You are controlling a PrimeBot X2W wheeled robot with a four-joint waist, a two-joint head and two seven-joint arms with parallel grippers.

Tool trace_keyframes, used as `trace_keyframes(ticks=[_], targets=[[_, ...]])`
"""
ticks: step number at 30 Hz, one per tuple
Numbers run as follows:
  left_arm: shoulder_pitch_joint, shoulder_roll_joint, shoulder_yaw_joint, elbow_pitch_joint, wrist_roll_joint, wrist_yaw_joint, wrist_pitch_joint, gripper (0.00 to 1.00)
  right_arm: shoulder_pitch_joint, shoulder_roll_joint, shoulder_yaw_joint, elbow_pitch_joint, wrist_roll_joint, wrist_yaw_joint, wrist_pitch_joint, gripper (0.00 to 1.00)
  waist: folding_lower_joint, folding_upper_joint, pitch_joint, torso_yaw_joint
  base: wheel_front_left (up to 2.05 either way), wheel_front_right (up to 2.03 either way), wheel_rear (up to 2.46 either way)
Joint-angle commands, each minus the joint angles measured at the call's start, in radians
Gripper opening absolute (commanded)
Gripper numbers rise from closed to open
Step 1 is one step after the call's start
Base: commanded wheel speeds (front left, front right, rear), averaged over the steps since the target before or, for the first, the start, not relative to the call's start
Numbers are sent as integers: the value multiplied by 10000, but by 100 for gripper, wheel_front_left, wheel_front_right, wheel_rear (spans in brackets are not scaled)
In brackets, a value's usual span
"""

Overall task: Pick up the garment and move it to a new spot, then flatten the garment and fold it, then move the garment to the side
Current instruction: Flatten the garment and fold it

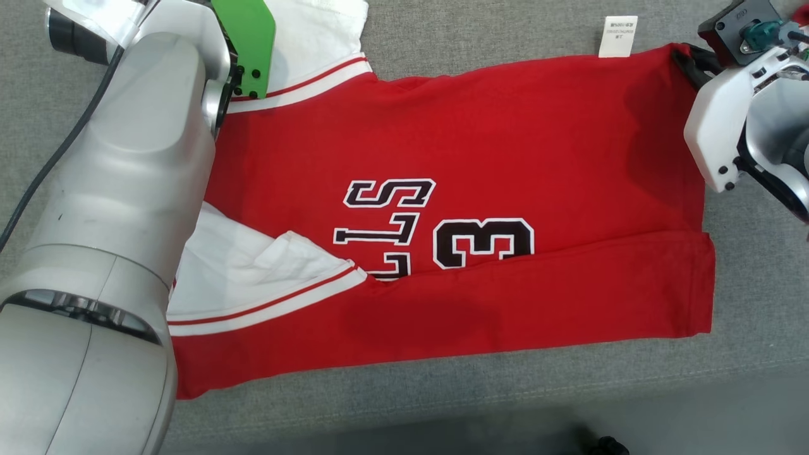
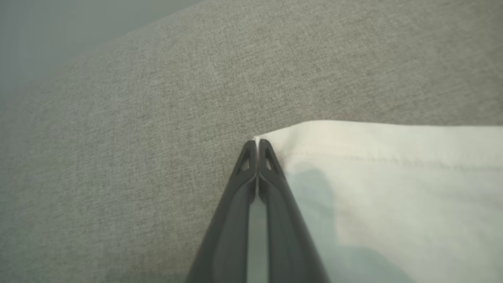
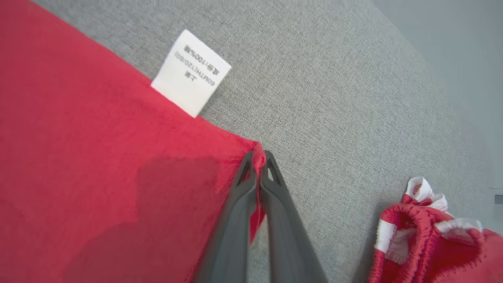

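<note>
The garment (image 1: 480, 158) is a red jersey with white sleeves and black-and-white lettering, spread flat on a grey cloth surface (image 1: 480, 38), its near long edge folded over. In the left wrist view my left gripper (image 2: 257, 142) is shut on the corner of a white sleeve (image 2: 393, 188). My right gripper (image 3: 258, 154) is shut on the far corner of the red hem (image 3: 118, 137); in the head view its dark fingers (image 1: 689, 60) meet that corner at the upper right. My pale left arm (image 1: 126, 189) covers the jersey's left part.
A white care label (image 1: 618, 36) sticks out from the jersey's far edge near my right gripper. A bunched red and white cloth (image 3: 432, 236) lies at the lower right of the right wrist view. The surface's front edge (image 1: 442, 411) runs below the jersey.
</note>
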Motion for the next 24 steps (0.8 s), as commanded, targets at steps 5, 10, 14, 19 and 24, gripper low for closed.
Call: trace_keyframes(ticks=[5,10,14,19,24], targets=[[349,5,26,161,-214,-1,-103,0,621,6,-459,-334,-183,-20,-331,0,0,0,-139,-52,0,0,0],[262,-13,424,-89,-627,120,-818,0,1147,-82,-925,-533,-250,-20,-313,0,0,0,-322,135,0,0,0],[531,-19,691,-356,-966,193,-1605,0,1554,-89,-1219,-691,-273,-20,-474,0,0,0,-572,390,0,0,0],[1069,-44,877,-748,-1211,189,-2533,0,2015,-37,-1475,-711,-350,-20,-787,0,0,0,-1015,691,0,0,0],[1990,-56,1101,-1204,-1590,98,-3316,0,2536,-140,-1341,-720,-154,-20,-1048,0,0,0,-1716,857,0,0,0]])
